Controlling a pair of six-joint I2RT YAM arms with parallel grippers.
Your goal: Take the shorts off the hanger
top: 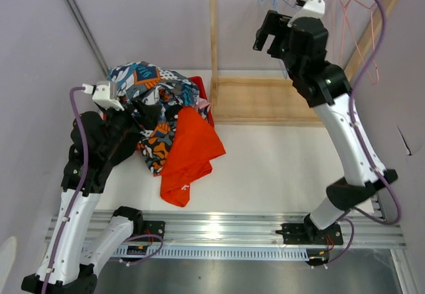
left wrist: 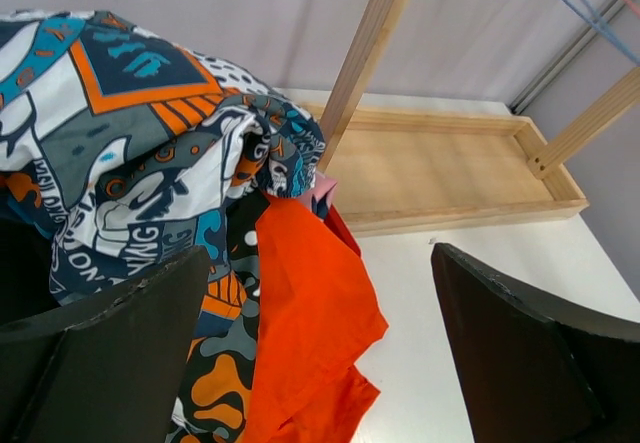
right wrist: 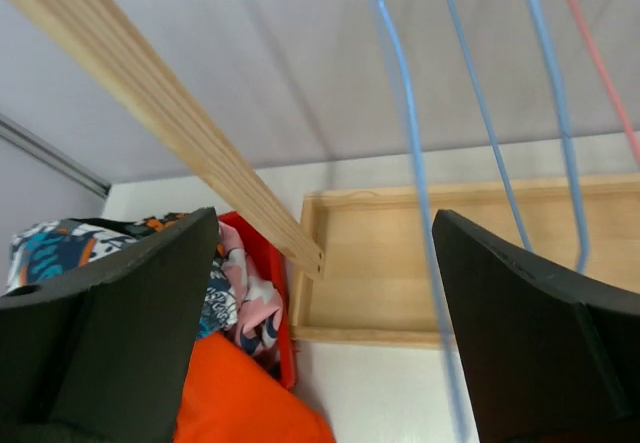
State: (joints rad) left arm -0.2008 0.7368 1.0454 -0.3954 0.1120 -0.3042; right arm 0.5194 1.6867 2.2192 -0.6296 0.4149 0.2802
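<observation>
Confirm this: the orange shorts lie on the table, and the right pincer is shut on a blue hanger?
No. The right wrist view shows the right pincer open, gripping nothing; blue hangers hang ahead. The orange shorts do lie on the table.

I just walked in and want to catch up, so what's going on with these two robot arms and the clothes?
The shorts lie heaped at the left of the table, a plain orange pair spilling forward. The left gripper hovers open over the heap, holding nothing. The right gripper is up among the wire hangers on the wooden rack, open and empty. The hangers in view look bare.
</observation>
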